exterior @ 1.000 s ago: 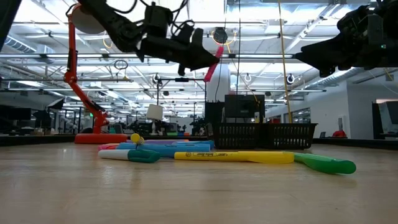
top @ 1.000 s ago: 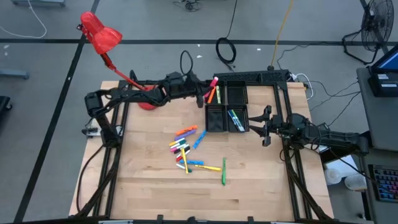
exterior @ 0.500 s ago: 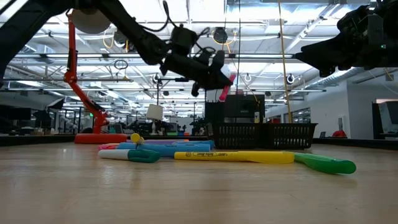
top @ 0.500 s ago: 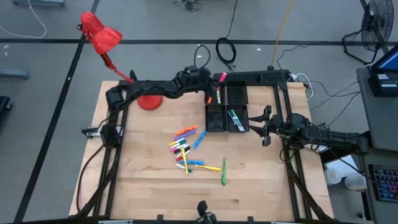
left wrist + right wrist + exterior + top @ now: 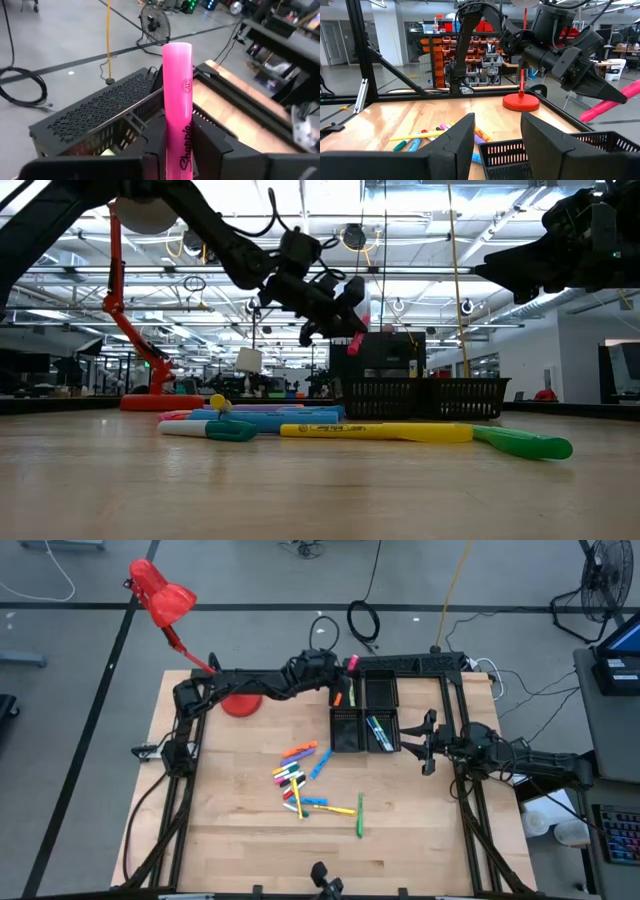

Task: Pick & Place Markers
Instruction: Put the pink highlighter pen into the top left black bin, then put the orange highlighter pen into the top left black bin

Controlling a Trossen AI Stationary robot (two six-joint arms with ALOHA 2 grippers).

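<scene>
Carried from beside the tray [image 5: 365,710] to above its far-left corner, left gripper [image 5: 343,665] jaws clench a pink marker [image 5: 352,663]; right gripper [image 5: 425,745], jaws parted, waits opposite.

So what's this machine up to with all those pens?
It is sorting markers into a black tray. The left claw is shut on a pink marker and holds it in the air by the tray's far left corner. The right claw waits open beside the tray's right edge, holding nothing. Some markers already lie in the tray, and a loose pile of markers lies on the wooden table.
</scene>
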